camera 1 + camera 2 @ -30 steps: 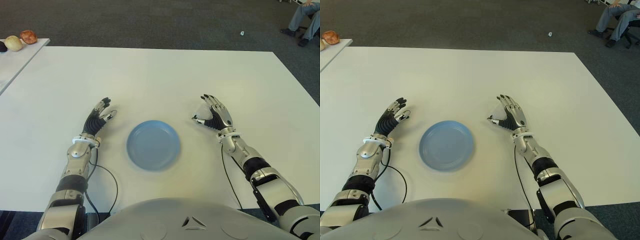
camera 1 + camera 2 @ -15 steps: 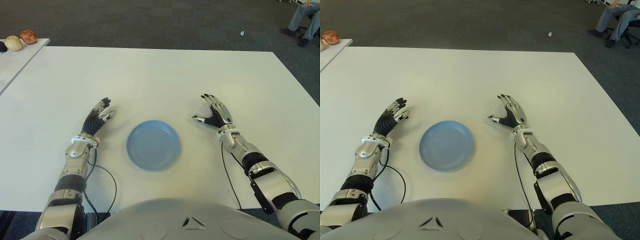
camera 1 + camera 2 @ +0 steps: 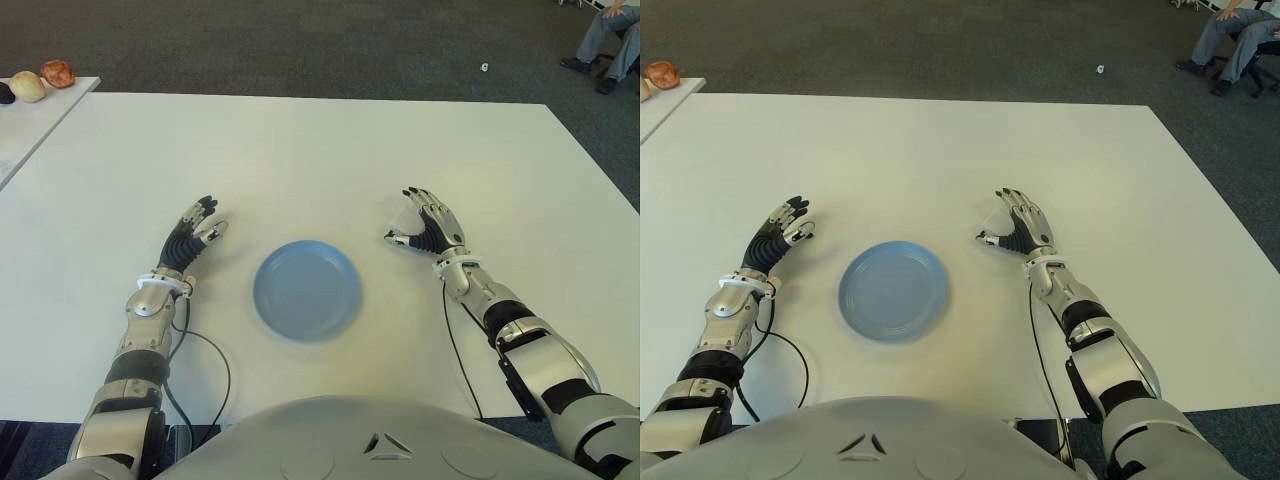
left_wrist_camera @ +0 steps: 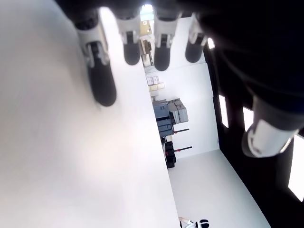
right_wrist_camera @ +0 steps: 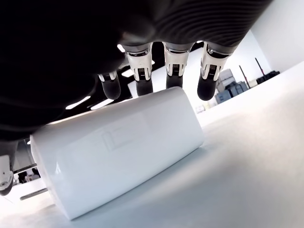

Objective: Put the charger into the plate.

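The small white plastic charger block (image 5: 118,147) is seen lying flat on the white worktop (image 3: 320,150), right under the cupped right hand (image 3: 425,228), at about 2 o'clock from the round blue plate (image 3: 306,289) and near it but not touching. In the right wrist view its metal prongs stick out one end, and the fingers (image 5: 142,71) are draped over the top of the block without being closed on it, so nothing is gripped yet.

Handling-wise, it's judged to be a light, rigid little brick with smooth glossy sides, so probably a bit slippery. It shouldn't be fragile, though the prongs are best left alone. The long flat faces look like the place to be pinched, thumb on one side and fingers on the other, mid-body so it doesn't pivot.

The left hand (image 3: 192,235) is shown at 9 o'clock from the plate, fingers loosely spread and empty.

The worktop is plain, flat and matte white, so the block could be slid if pushed instead of lifted. Dark carpet is seen beyond it, a second white table with some round fruit (image 3: 42,80) at 10 o'clock, and a seated person's legs (image 3: 605,40) far off at 2 o'clock.
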Tool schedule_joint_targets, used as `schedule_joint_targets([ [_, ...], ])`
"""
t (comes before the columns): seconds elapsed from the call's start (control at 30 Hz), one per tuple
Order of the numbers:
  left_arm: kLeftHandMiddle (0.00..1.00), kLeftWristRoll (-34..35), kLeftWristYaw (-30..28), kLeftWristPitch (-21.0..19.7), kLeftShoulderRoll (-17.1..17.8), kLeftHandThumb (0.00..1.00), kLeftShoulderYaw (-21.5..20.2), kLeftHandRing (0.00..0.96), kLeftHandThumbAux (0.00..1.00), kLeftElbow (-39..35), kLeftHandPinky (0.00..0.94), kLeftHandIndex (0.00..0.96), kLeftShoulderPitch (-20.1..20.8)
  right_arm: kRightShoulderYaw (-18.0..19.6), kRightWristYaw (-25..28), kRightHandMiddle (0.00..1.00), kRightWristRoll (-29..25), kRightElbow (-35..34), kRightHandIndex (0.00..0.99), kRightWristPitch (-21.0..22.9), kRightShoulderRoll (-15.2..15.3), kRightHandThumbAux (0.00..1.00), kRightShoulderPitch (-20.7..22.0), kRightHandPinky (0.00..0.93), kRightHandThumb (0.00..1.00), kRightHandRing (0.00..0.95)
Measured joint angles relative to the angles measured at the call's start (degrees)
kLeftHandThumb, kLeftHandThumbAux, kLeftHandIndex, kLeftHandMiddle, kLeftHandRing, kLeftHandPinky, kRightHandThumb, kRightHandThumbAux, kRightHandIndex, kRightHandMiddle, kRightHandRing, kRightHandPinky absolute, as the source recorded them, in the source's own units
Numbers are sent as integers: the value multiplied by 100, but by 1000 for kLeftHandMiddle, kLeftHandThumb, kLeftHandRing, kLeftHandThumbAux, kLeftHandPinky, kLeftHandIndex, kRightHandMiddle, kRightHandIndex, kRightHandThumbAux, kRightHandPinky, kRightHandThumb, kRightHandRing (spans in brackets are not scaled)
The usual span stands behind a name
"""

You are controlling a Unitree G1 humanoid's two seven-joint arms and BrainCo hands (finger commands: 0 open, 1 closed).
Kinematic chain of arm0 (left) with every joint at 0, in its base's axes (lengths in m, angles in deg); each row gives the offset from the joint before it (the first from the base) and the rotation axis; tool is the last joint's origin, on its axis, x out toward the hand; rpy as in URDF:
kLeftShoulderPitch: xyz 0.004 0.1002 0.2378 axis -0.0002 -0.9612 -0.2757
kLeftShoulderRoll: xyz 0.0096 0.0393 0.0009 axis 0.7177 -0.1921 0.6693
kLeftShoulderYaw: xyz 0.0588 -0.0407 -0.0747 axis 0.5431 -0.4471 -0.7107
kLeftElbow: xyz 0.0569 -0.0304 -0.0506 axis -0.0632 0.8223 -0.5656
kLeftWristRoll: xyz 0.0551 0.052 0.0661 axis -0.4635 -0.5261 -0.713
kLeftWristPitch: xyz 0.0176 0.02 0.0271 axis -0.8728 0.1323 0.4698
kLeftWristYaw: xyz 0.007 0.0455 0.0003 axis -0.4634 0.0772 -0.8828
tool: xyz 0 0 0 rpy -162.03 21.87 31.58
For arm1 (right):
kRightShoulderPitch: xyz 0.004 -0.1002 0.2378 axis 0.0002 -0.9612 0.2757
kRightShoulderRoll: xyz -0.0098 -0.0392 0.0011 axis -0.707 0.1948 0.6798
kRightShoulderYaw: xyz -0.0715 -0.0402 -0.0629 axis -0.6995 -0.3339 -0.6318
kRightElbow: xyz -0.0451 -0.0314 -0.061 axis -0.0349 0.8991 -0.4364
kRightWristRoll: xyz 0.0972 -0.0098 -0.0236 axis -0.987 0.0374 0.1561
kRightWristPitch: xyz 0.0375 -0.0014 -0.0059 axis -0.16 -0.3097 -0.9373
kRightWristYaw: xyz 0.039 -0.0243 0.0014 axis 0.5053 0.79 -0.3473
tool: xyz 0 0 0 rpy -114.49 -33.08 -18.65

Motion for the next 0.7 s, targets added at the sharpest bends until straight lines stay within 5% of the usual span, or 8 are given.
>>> schedule_joint_targets([
  [0.7,106,14,0,1,54,0,12,73,556,-13,29,37,-11,-31,-79,0,-4,-17,0,113,-59,476,-57,0,243,0],
])
